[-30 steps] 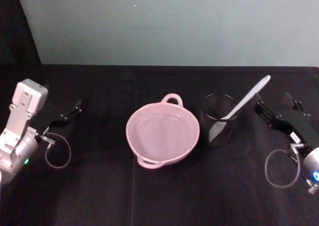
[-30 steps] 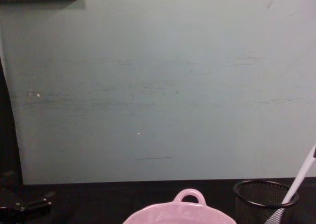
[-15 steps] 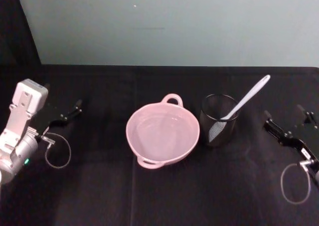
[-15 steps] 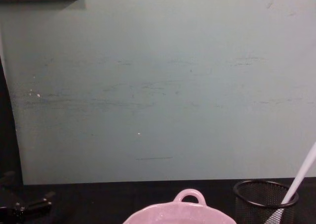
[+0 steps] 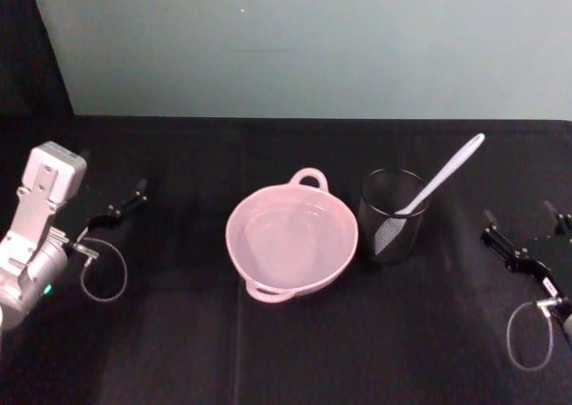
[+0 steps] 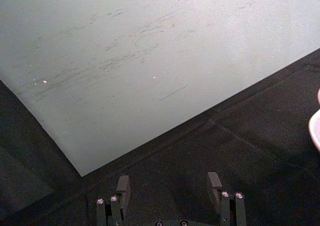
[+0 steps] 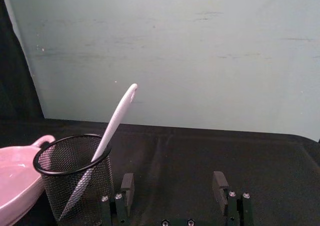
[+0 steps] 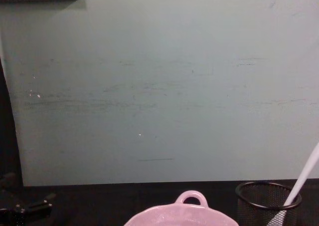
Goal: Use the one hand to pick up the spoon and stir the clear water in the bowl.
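Note:
The pale pink bowl (image 5: 246, 210) sits mid-table with clear water (image 5: 290, 237) in it, marked by faint reflections. To its right stands a black wire-mesh cup (image 5: 380, 244) holding the white spoon (image 5: 444, 173), head down, handle leaning out to the right. In the right wrist view the spoon (image 7: 114, 128) and the cup (image 7: 55, 186) are to the left of my right gripper (image 7: 173, 183). That right gripper (image 5: 518, 213) is open at the table's right edge, apart from the cup. My left gripper (image 5: 114, 180) is parked open at the far left.
Black cloth covers the table up to a pale green wall. The bowl's rim (image 6: 315, 128) shows far off in the left wrist view. From the chest, the bowl's loop handle (image 8: 191, 198) and the cup (image 8: 268, 201) are at the lower edge.
My right gripper has drawn back to the right and toward the near edge, away from the mesh cup. The spoon, the bowl and the left arm have stayed put.

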